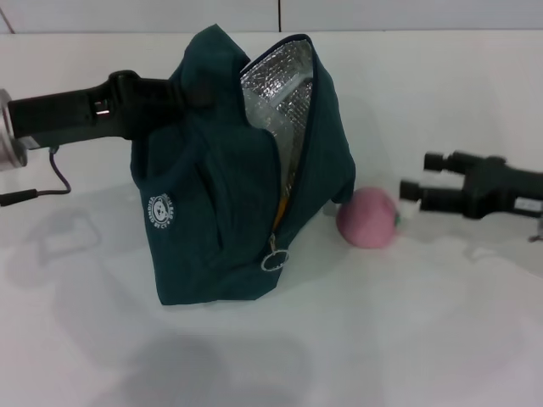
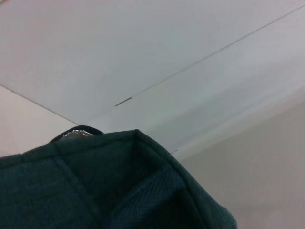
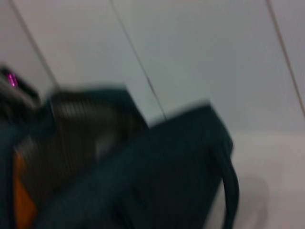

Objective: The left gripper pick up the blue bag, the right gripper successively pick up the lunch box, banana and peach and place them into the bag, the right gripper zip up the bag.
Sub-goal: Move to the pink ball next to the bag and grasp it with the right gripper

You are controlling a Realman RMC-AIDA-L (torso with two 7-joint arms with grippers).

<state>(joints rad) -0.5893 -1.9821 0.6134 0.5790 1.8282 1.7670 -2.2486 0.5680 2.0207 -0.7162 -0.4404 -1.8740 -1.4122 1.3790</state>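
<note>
The blue bag stands on the white table with its zip open and the silver foil lining showing. My left gripper is shut on the bag's top at its left side and holds it up; the left wrist view shows the bag's fabric close up. A yellow-orange sliver of the banana shows inside the opening, and also in the right wrist view. The pink peach lies on the table right of the bag. My right gripper is open and empty, just right of the peach. The lunch box is out of view.
The ring zip pull hangs at the lower end of the opening. A black cable trails from the left arm. The white table meets a white wall behind the bag.
</note>
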